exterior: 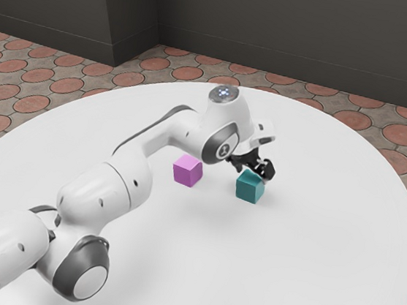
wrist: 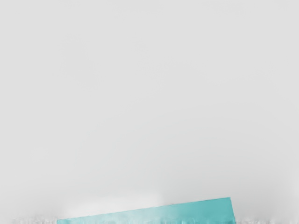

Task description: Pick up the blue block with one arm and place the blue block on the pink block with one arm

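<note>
Mid-frame, the end effector [exterior: 258, 166] hangs just over the blue block [exterior: 250, 186] on the tabletop [exterior: 327, 233]; open or closed, I cannot tell. The pink block [exterior: 187, 170] sits to its left.

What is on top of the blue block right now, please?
The blue block has only the tool at its top; the tool hides whether they touch. The pink block stands apart beside it.

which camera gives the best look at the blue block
The exterior view. There the blue block shows mostly, two sides and part of the top, resting on the white table to the exterior view's right of the pink block, with the pincer just above it. The wrist view gives a blurred teal strip of it, right under the hand.
</note>
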Robot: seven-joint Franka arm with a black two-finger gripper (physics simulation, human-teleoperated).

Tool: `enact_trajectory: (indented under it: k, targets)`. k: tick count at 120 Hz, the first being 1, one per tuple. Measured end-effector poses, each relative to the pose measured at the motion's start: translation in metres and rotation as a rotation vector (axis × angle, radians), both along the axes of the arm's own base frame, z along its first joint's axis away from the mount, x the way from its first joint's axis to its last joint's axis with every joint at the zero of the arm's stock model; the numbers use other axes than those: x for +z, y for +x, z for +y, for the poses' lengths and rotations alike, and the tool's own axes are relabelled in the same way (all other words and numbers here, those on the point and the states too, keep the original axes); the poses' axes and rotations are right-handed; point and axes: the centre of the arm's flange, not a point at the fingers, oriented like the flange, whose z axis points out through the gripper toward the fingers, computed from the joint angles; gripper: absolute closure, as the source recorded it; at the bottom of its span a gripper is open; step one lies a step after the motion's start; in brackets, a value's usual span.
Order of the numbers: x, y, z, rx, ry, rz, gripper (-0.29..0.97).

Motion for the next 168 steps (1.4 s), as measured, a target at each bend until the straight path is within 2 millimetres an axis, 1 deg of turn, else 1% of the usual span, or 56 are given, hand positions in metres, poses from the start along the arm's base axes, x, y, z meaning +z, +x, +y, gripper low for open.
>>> enact_trajectory:
  k: [30,50,80,95,113,168]
  targets:
    - [-0.005,0.001,0.007,0.023,-0.002,0.011,0.02]
    - [-0.003,0.002,0.009,0.031,-0.006,-0.007,0.02]
    - [-0.003,0.002,0.005,0.032,-0.014,-0.015,0.02]
    - [-0.009,0.001,0.003,0.033,-0.013,-0.007,0.02]
    - [-0.011,0.0,-0.001,0.03,-0.013,-0.005,0.02]
    - [-0.014,-0.002,-0.002,0.036,-0.005,0.017,0.02]
